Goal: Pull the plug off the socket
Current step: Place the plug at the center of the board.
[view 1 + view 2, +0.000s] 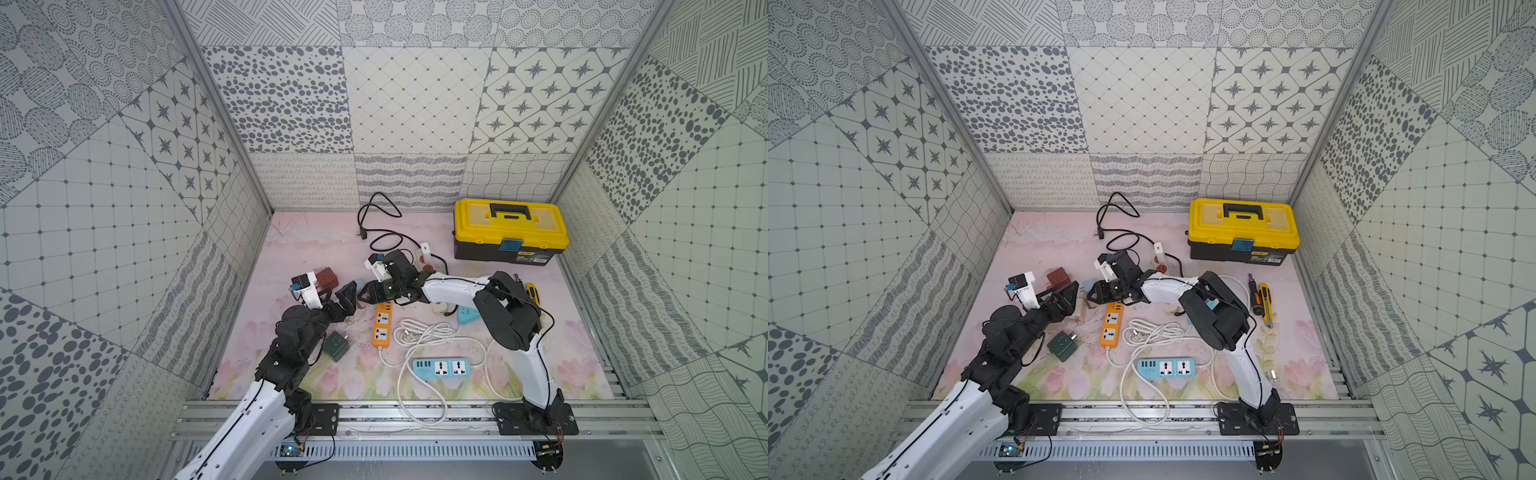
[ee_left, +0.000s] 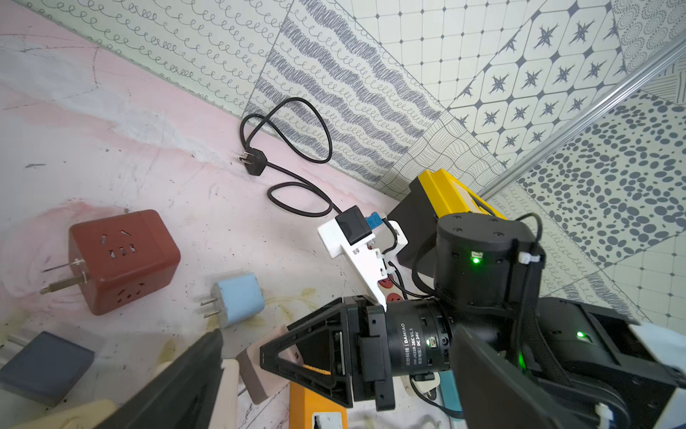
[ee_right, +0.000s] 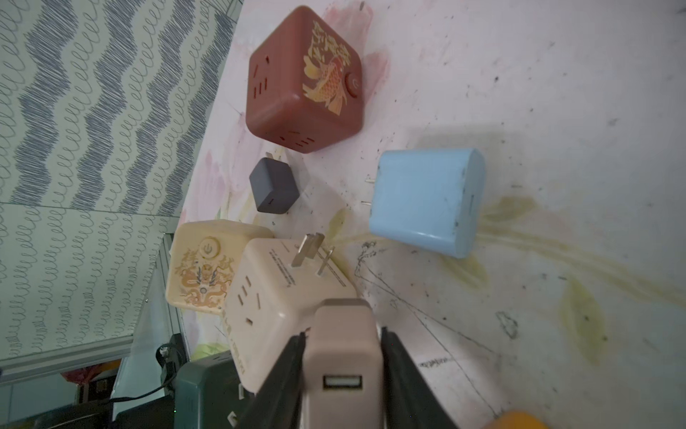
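Observation:
The plug (image 3: 343,353), a beige USB charger block, lies between the fingers of my right gripper (image 3: 343,334), with a slim gap on each side. Its far end rests against the cream cube socket (image 3: 274,297), whose own prongs point up. Whether the plug's pins sit in the socket is hidden. My left gripper (image 2: 336,332) is wide open around the socket (image 2: 230,386) and the plug (image 2: 256,367), with one finger (image 2: 178,390) beside the socket. In both top views the two grippers (image 1: 351,301) (image 1: 1092,295) meet left of centre.
Close by lie a red cube socket (image 3: 304,81), a blue charger (image 3: 427,200), a grey charger (image 3: 273,189), a second cream cube (image 3: 204,267) and a green cube (image 1: 336,345). An orange strip (image 1: 382,324), white cable (image 1: 424,332), blue strip (image 1: 442,368) and yellow toolbox (image 1: 511,230) lie to the right.

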`<control>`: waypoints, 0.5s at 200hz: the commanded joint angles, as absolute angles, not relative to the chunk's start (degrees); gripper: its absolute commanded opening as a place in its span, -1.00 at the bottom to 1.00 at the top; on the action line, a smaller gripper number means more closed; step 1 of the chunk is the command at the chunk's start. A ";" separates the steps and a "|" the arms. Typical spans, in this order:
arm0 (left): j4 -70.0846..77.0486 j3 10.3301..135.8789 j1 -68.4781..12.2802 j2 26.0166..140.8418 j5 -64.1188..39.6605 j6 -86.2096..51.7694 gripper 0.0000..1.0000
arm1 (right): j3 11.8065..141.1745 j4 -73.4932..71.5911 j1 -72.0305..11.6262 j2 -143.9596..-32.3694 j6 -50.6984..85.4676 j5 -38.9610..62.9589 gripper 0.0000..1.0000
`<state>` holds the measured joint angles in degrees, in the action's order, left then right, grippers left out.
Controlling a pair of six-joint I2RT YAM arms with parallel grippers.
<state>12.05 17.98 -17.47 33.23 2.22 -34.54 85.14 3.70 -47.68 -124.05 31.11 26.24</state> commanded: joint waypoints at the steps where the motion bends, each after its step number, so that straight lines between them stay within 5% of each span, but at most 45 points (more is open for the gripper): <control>1: 12.28 17.88 -16.80 32.27 4.59 -34.40 0.99 | 88.29 8.07 -48.57 -125.38 26.80 23.30 0.13; 33: 14.40 17.53 -16.70 32.54 1.43 -35.72 0.99 | 89.32 14.16 -49.04 -121.83 20.46 17.72 0.49; 100: 35.22 13.38 -16.63 42.88 -10.59 -48.39 0.99 | 73.50 10.04 -47.95 -100.68 6.71 4.53 0.50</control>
